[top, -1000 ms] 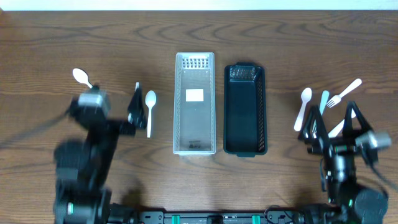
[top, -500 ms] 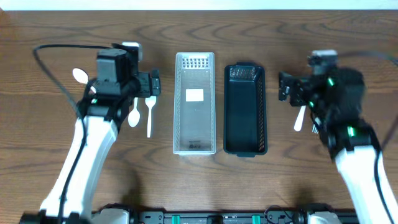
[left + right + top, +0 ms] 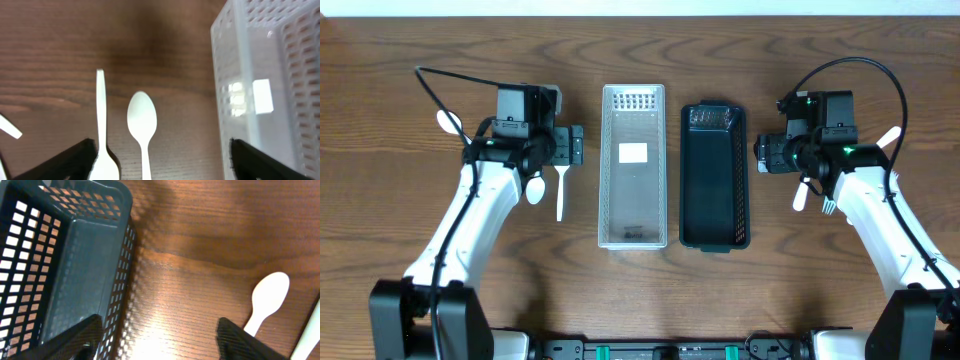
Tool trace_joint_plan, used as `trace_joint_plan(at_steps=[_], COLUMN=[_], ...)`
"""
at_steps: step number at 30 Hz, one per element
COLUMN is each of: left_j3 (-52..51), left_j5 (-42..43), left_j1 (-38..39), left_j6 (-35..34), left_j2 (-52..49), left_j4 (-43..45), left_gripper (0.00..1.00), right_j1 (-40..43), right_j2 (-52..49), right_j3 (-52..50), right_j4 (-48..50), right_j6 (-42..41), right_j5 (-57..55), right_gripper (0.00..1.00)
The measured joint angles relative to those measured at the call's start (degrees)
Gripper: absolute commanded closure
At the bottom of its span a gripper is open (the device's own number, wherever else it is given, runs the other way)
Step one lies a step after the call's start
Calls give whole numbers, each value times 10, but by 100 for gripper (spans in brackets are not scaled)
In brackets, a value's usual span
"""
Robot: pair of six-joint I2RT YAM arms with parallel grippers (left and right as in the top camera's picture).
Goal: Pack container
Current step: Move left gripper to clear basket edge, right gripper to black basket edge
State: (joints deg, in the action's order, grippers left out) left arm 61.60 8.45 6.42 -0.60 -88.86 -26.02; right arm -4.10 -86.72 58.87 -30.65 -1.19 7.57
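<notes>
A clear white basket (image 3: pixel 633 225) and a black basket (image 3: pixel 713 205) stand side by side at the table's middle. My left gripper (image 3: pixel 572 147) is open and empty, hovering just left of the clear basket (image 3: pixel 265 90) over two white spoons (image 3: pixel 560 195) (image 3: pixel 534 189). In the left wrist view the spoons (image 3: pixel 142 117) (image 3: pixel 101 100) lie between the open fingers (image 3: pixel 162 170). My right gripper (image 3: pixel 761 155) is open and empty, just right of the black basket (image 3: pixel 60 265), with a white spoon (image 3: pixel 267 300) to its right. Its fingers (image 3: pixel 157 347) frame bare wood.
Another white spoon (image 3: pixel 448 122) lies at the far left. On the right lie a white spoon (image 3: pixel 803 190), a white fork (image 3: pixel 887 140) and more white cutlery (image 3: pixel 830 205) partly under the right arm. Both baskets look empty.
Both arms have come down toward the table. The left gripper now hovers by the clear basket, the right gripper by the black basket.
</notes>
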Motion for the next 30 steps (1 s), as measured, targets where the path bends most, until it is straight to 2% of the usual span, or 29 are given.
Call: trace_joint_plan(at_steps=[3,5,7,8,10,12,14,17,19,21,30], left_j3=[0,0,0,0,0,0,0,0,0,0,0], left_j5=[2,2,2,2,3,2,2,2,2,3,2], left_j1=[0,0,0,0,0,0,1,3,5,6,23], left_j6=[5,5,4,5,6,4,4,5,5,2,-11], left_j2=[-22,-37,-48,-54,-62,-67,-71,-72,-72,-72,-72], left_j4=[-10,-17,-25,-27,-31,-35,-38,-41,-43,-45,-46], left_gripper=[27,32,37,41,52,59,73,81,94,94,94], right_j1=[0,0,0,0,0,0,0,0,0,-2,-29], right_j2=[-6,-12,-18,-22,-30,-40,-53,-66,-68,-69,-69], right_j3=[0,0,0,0,0,0,0,0,0,0,0], right_j4=[-4,-14,-18,-20,-22,-22,-23,-24,-24,-24,-25], right_j6=[2,2,2,2,3,4,3,0,0,-2,-10], right_j5=[-1,-5,-7,-8,-9,-10,-11,-11,-11,-12,-11], right_gripper=[39,46,48,54,65,69,78,79,86,94,98])
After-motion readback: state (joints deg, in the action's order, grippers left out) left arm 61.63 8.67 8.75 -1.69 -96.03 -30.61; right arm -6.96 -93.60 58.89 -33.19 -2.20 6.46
